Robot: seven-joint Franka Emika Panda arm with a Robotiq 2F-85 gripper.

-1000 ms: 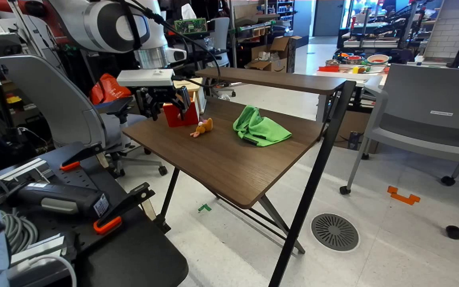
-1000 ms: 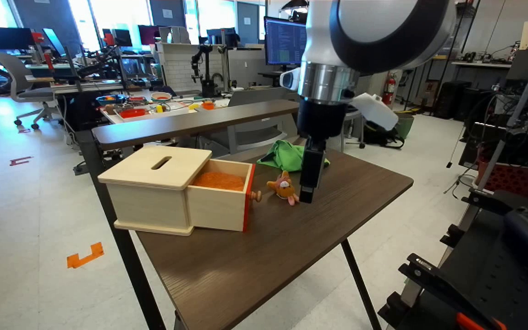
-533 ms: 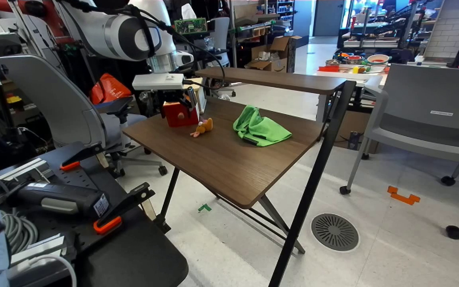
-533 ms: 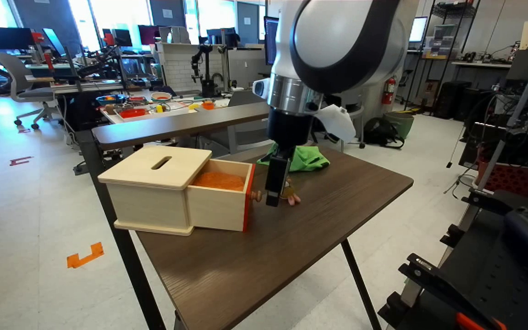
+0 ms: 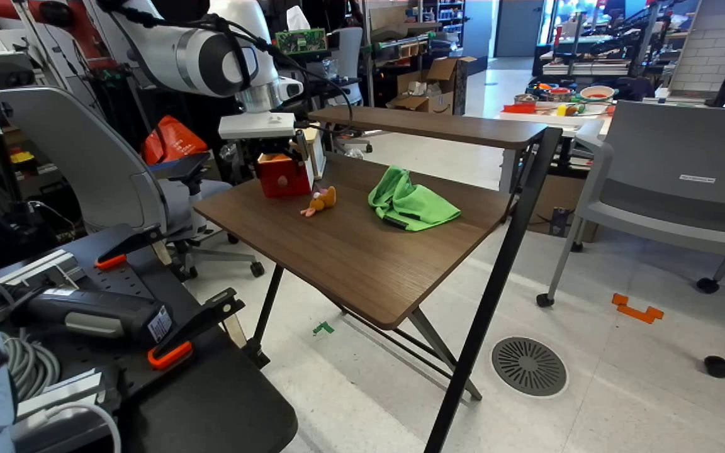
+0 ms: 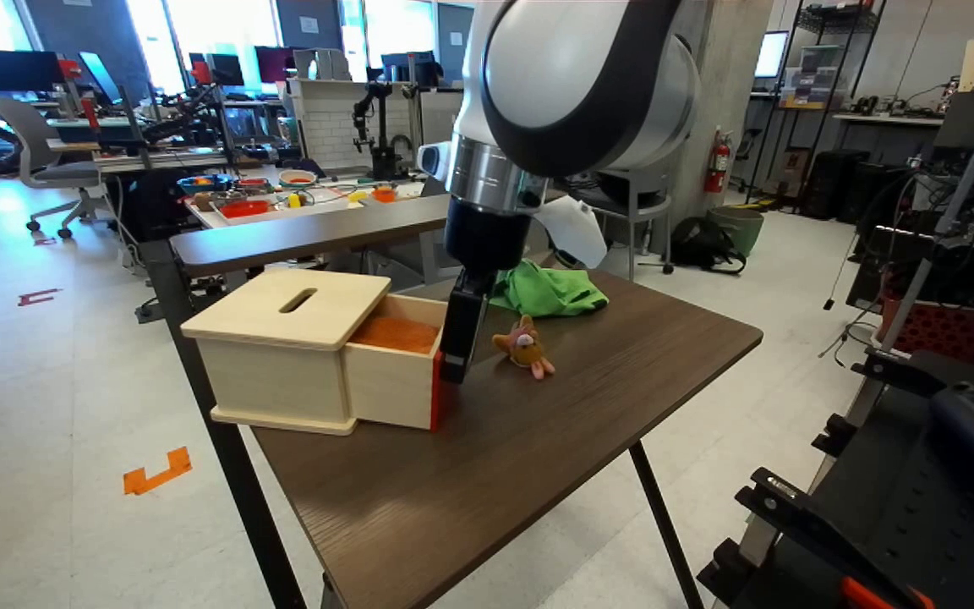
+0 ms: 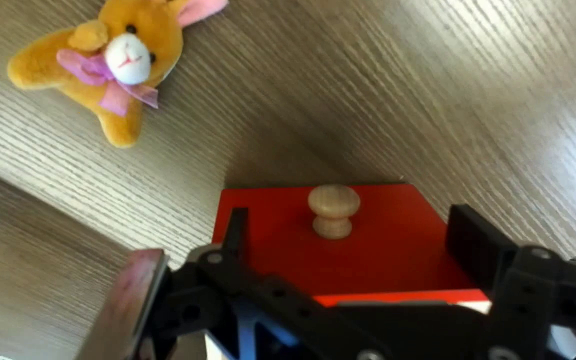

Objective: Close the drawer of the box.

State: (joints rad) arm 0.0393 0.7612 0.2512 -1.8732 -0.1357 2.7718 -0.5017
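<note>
Box (image 6: pixel 276 381): pale wood, upright on the tabletop (image 5: pixel 362 264).
Drawer (image 6: pixel 390 389): in an exterior view it juts from the box toward 3 o'clock, well short of closed; orange contents (image 6: pixel 394 334) show in the exposed part.
Red front (image 7: pixel 383 255): across the lower middle of the wrist view, its wooden knob (image 7: pixel 333 210) uncovered.
Claw (image 7: pixel 350 225): spread wide, holding nothing; the knob sits between its two sides, which lie near 9 and 3 o'clock of it. In an exterior view its fingers (image 6: pixel 460 330) stand right by the red front, at about 1 o'clock; whether they touch it I cannot tell.
Closing, done: the reach, I judge, with the claw set before the drawer's face for a push; whether the push is under way I cannot say.
Closing, left: the drawer should slide toward 9 o'clock in an exterior view, in under the lid (image 6: pixel 242 317), until the red front meets the box; then the claw can back off.
Plush toy (image 7: pixel 118 75): at the knob's 10 o'clock in the wrist view, well apart; probably clear of the push.
Green cloth (image 6: pixel 550 290): crumpled, farther from the box than the toy.
</note>
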